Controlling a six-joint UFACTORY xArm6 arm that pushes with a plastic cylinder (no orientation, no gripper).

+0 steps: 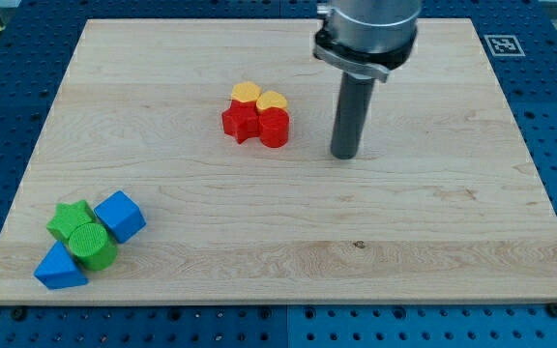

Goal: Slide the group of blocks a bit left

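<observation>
A tight group of blocks sits at the board's upper middle: a red star [240, 122], a red cylinder [274, 127], a yellow block [247, 93] and a yellow heart [273, 101] behind them. My tip [344, 154] rests on the board to the right of this group, about a block's width away from the red cylinder and not touching it. A second group lies at the lower left: a green star [69, 219], a green cylinder [92, 244], a blue cube [119, 215] and a blue triangle [60, 268].
The wooden board [404, 232] lies on a blue perforated table. A fiducial marker [503, 44] sits beyond the board's upper right corner. The arm's grey body [367, 29] hangs over the board's top edge.
</observation>
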